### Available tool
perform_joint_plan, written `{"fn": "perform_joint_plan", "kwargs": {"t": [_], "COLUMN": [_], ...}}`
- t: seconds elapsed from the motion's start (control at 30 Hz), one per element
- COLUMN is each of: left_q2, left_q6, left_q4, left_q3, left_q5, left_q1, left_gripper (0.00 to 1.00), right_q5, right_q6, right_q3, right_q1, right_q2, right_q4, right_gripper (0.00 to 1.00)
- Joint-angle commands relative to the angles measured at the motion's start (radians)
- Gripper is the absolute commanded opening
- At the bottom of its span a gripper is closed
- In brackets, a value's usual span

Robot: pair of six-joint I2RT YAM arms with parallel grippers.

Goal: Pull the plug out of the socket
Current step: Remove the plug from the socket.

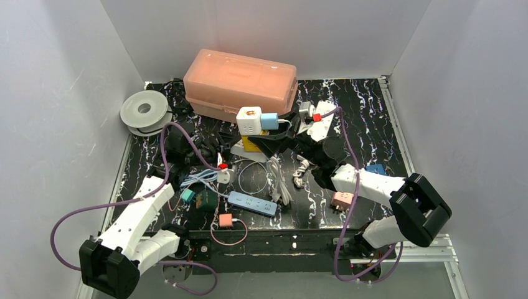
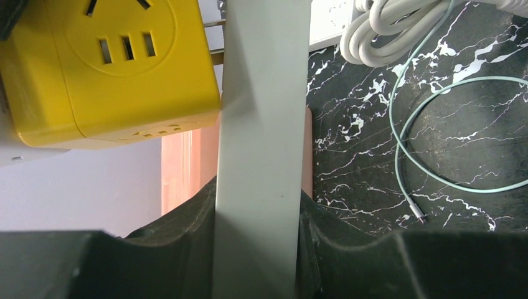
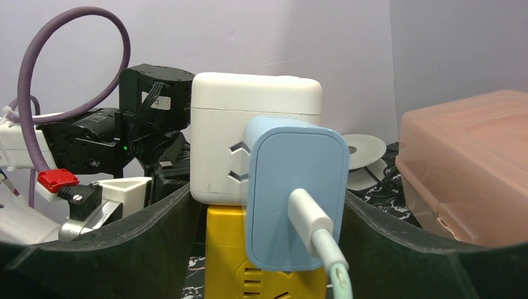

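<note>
Black marbled table [image 1: 367, 118] lies between white walls.

The right gripper [image 3: 274, 212] has its jaws apart, one finger on each side of the blue plug [image 3: 296, 187]. Both fingers are cut off by the lower edge of the right wrist view, so I cannot tell if they press the plug or only stand beside it. The plug sits in the side of the white cube [image 3: 249, 137], and its white cable [image 3: 317, 230] hangs down toward the camera. The white cube stands on the yellow cube [image 2: 106, 68].

The left gripper [image 2: 258, 212] is clamped on a white strip [image 2: 261, 112], which fills the gap between the fingers. Two metal pins go from the yellow cube toward this strip, but where they enter is hidden. The top of the strip is cut off in this view.

Behind the cubes is the pink box [image 1: 240, 81], and its far side is not visible. A grey spool [image 1: 144, 111] rests left of it. Near the left gripper a thin green cable [image 2: 411, 143] curves on the table, and a coiled white cable [image 2: 386, 31] is half out of frame. A blue strip [image 1: 252, 203] lies at the near edge.
</note>
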Motion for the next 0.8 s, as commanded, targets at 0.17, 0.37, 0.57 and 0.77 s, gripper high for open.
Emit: {"fn": "perform_joint_plan", "kwargs": {"t": [0.17, 0.37, 0.57, 0.77], "left_q2": [-0.040, -0.040, -0.049, -0.042], "left_q6": [-0.069, -0.075, -0.065, -0.070], "left_q4": [0.229, 0.242, 0.240, 0.242], "left_q3": [0.144, 0.173, 0.161, 0.168], "left_q5": [0.039, 0.036, 0.052, 0.040], "left_q1": [0.001, 0.003, 0.001, 0.002], "left_gripper": [0.00, 0.00, 0.00, 0.00], "right_q5": [-0.272, -0.305, -0.264, -0.354], "right_q6": [0.051, 0.030, 0.033, 0.060], "right_q3": [0.020, 0.024, 0.013, 0.052], "right_q1": [0.049, 0.049, 0.048, 0.048], "right_q2": [0.045, 0.029, 0.010, 0.031], "right_q4": [-0.031, -0.102, -0.087, -0.131], "right_gripper": [0.60, 0.64, 0.33, 0.01]}}
